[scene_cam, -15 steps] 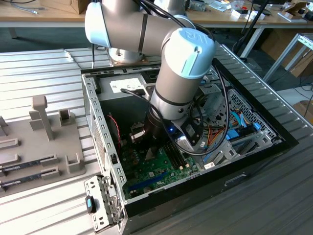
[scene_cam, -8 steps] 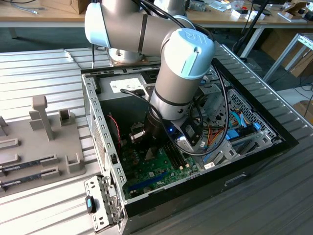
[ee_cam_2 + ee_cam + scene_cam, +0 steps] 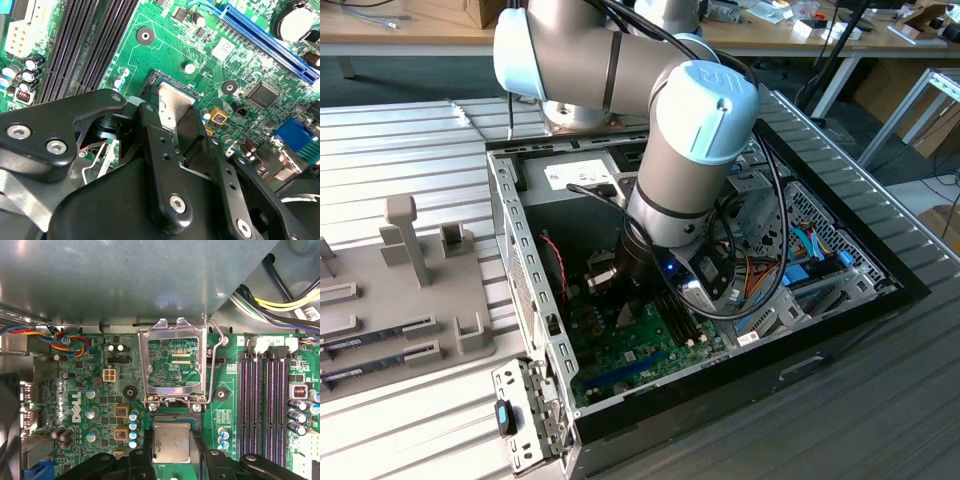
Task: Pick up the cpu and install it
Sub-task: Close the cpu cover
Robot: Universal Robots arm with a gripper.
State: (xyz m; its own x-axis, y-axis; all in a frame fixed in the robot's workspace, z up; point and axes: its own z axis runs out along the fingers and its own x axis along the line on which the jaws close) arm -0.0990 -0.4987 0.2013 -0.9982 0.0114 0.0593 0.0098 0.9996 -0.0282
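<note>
The cpu (image 3: 171,442) is a flat square chip with a pale silvery top. It sits over the black socket (image 3: 172,417) on the green motherboard (image 3: 100,395), level with the board. My gripper (image 3: 171,460) is shut on it, with a black finger (image 3: 148,452) against each of two opposite edges. The second wrist view shows the cpu (image 3: 174,100) partly covered by the black fingers (image 3: 155,135) of my gripper (image 3: 172,117). In the exterior view my gripper (image 3: 620,290) reaches down into the open computer case (image 3: 520,260).
The socket's metal load plate (image 3: 172,362) stands flipped open beside the socket, its wire lever (image 3: 212,355) raised. Black memory slots (image 3: 262,400) run along one side. Coloured cables (image 3: 67,340) lie near the case wall. A grey fixture tray (image 3: 400,300) lies at the exterior view's left.
</note>
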